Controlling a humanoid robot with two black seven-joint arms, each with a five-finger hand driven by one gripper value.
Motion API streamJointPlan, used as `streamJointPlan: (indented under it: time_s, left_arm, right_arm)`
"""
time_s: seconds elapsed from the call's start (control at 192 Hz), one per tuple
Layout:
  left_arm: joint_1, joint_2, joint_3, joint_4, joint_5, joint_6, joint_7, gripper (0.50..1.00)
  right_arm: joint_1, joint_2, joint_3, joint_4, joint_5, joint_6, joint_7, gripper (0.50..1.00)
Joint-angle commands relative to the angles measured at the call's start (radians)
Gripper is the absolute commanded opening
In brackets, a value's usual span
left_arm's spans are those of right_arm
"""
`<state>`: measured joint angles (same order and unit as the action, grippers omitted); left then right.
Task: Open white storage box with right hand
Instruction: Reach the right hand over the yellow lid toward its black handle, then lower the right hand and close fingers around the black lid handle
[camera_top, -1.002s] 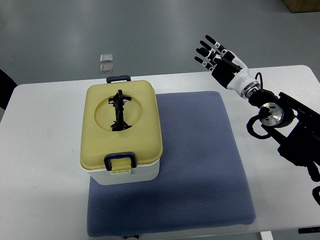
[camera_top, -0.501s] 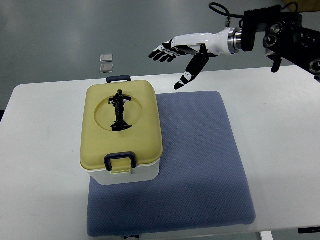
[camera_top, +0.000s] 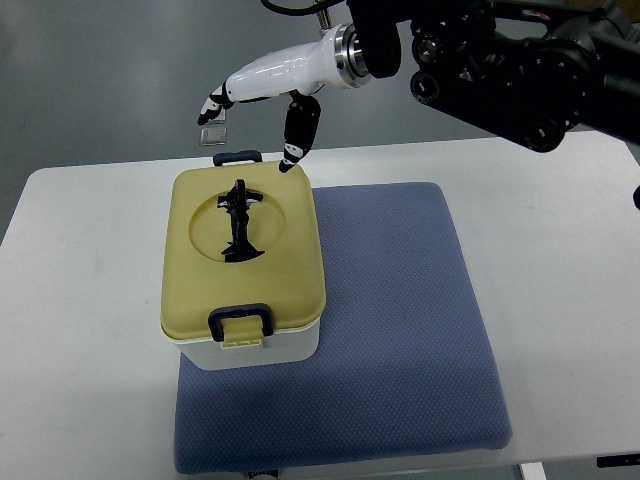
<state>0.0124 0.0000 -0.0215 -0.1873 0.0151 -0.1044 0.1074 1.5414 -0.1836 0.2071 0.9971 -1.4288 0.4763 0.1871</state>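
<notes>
1. Broadly, the white table (camera_top: 90, 300) fills most of the view, with grey floor beyond its far edge.
2. On the table lies a blue-grey mat (camera_top: 400, 330), reaching from close to the table's far edge to its near edge.
3. My right arm (camera_top: 500, 55) comes in from the upper right, its dark bulky links above the far side of the table and its white forearm stretching left.
4. The white storage box (camera_top: 243, 265) stands on the left part of the mat, its left side hanging over onto bare table. Its yellow lid (camera_top: 290, 250) is down and closed.
5. My right hand (camera_top: 262, 85) hangs above the far end of the box, past the table's far edge in the picture. The fingers are spread and relaxed, pinching nothing: they point left, and the thumb (camera_top: 297, 135) drops down toward the far right corner of the lid. I cannot tell whether the thumb tip touches the lid.
6. A black handle (camera_top: 238, 220) stands upright in the round hollow in the middle of the lid.
7. A dark blue latch (camera_top: 240, 322) sits on the near side of the box, down against the lid's edge.
8. A second dark blue latch (camera_top: 236, 157) sits at the far side, just left of my thumb tip.
9. Two small grey squares (camera_top: 212, 125) lie on the floor beyond the table, under my fingertips in the picture.
</notes>
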Motion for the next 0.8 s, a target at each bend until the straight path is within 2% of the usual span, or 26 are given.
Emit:
streamJointPlan:
  time_s: [0.0, 0.209, 0.793]
  left_arm:
    - [0.0, 0.0, 0.0, 0.0, 0.0, 0.0, 0.0, 1.0]
    - [0.001, 0.0, 0.0, 0.002, 0.0, 0.0, 0.0, 1.0]
    - [0.0, 0.0, 0.0, 0.008, 0.0, 0.0, 0.0, 1.0]
  right_arm:
    - [-0.007, 0.012, 0.001, 0.0, -0.004, -0.016, 0.005, 0.924]
    - [-0.035, 0.021, 0.003, 0.0, -0.004, -0.025, 0.014, 0.924]
    - [-0.122, 0.038, 0.005, 0.014, 0.011, -0.11, 0.029, 0.913]
